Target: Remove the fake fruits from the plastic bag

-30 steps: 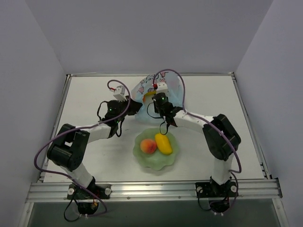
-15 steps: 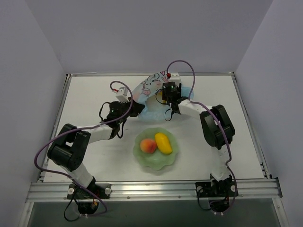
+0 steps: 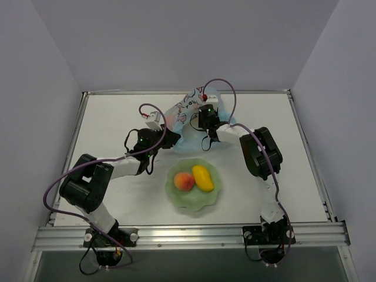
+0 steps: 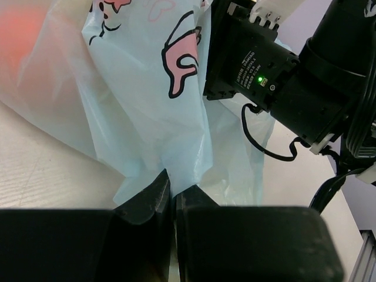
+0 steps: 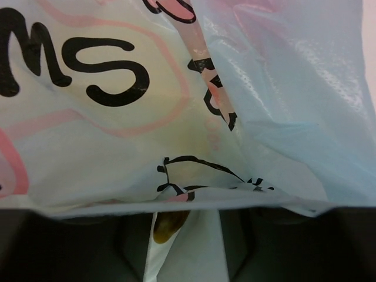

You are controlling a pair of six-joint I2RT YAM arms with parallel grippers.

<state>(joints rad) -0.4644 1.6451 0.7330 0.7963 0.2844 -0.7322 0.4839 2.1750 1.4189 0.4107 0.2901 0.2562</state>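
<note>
The light-blue plastic bag point(image 3: 183, 109) with a pink-and-black print lies at the back middle of the table. My left gripper point(image 3: 168, 138) is shut on the bag's lower edge point(image 4: 154, 158), with the jaws point(image 4: 173, 191) pinching the film. A red-orange fruit point(image 4: 23, 32) glows through the bag. My right gripper point(image 3: 202, 119) is at the bag's mouth, open, with the bag film point(image 5: 176, 88) draped over its fingers. A yellow-brown bit of fruit point(image 5: 170, 226) shows between them; I cannot tell which fruit. A peach point(image 3: 184, 181) and a mango point(image 3: 203, 178) lie in the bowl.
The pale green scalloped bowl point(image 3: 176, 197) sits in front of the bag, between the two arms. The right arm's wrist point(image 4: 264, 64) is close beside the left gripper. Grey walls enclose the table on three sides.
My right gripper has moved back and down into the bag's mouth. My left gripper has shifted slightly right, still holding the bag, which has bunched up.
</note>
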